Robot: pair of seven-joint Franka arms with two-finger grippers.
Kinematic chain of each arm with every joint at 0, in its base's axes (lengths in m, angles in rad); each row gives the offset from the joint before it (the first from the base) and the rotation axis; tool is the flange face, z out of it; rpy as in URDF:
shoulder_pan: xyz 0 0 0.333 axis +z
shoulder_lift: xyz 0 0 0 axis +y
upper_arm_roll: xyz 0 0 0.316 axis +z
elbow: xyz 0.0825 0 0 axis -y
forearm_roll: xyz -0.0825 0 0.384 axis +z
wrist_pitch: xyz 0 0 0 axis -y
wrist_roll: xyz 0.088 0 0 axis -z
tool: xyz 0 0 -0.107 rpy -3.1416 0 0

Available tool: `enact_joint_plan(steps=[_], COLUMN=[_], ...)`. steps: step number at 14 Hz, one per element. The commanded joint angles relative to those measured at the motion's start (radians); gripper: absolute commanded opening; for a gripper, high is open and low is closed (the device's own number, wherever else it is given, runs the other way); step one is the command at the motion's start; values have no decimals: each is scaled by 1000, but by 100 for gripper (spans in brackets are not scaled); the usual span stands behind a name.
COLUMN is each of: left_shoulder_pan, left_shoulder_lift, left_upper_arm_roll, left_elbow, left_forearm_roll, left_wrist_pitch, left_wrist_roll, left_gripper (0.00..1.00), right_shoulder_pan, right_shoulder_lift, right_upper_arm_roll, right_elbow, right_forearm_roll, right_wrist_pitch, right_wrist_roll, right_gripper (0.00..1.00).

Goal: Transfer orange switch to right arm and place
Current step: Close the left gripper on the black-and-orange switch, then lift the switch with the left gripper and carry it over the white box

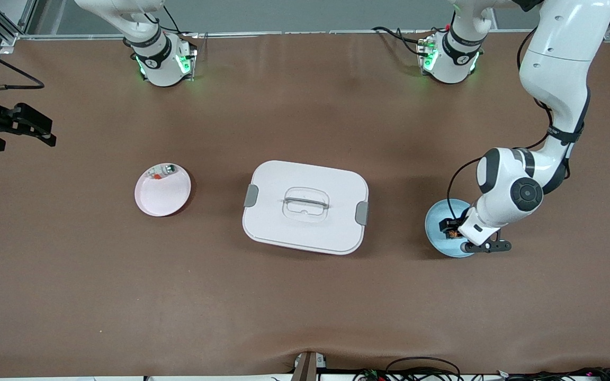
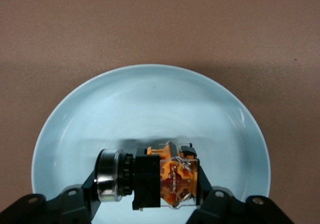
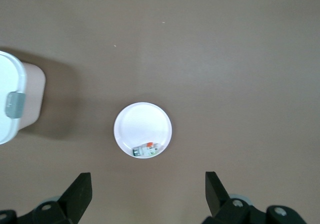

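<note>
The left hand (image 1: 456, 228) is down in the pale blue plate (image 1: 437, 214) at the left arm's end of the desk (image 1: 305, 296), its fingers (image 2: 82, 196) closed on the orange switch (image 2: 165, 179), which sits between them right at the plate's surface. The step in hand looks like the pick-up ahead of the handover. To do it well, I would raise the switch straight up clear of the plate's rim before swinging toward the middle, keep the squeeze steady since the part is small and blocky, and carry it so that one end sticks out free for the other hand to take.

The right hand (image 1: 32, 129) waits with its fingers spread wide, up in the air at the right arm's end of the desk, with nothing between them. The pink plate (image 1: 163, 190) with a small silver-white part (image 1: 163, 171) lies below and ahead of it, and a white lidded box (image 1: 305, 206) sits between the two plates.

The left wrist view shows the grip closely: a black body, an orange clear-cased end, a metal ring at the other end. The front view hides nearly all of this under the arm, yet it alone shows both hands well apart
</note>
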Motion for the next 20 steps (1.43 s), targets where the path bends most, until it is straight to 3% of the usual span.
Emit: enact_joint_plan(steps=[1, 5, 15, 20], left_shoulder_pan=[0, 0, -6, -9], left_shoulder_lift=[-51, -89, -195, -237], left_upper_arm_roll=[-1, -6, -14, -84], left_elbow=[15, 47, 98, 167], left_forearm_roll=[25, 24, 19, 13], left_wrist_pitch=[-74, -142, -228, -372], left_wrist_roll=[-22, -24, -62, -196], left_gripper=[0, 0, 0, 0], right_shoulder_pan=[-39, -39, -61, -71], right_shoulder_lift=[-42, -62, -5, -8], right_upper_arm_roll=[-4, -4, -5, -7], right_elbow=[-18, -21, -9, -7], right_forearm_roll=[71, 70, 73, 48], right_wrist_pitch=[-5, -19, -4, 1], right_wrist_roll=[-8, -11, -13, -14], right_gripper=[100, 100, 100, 100])
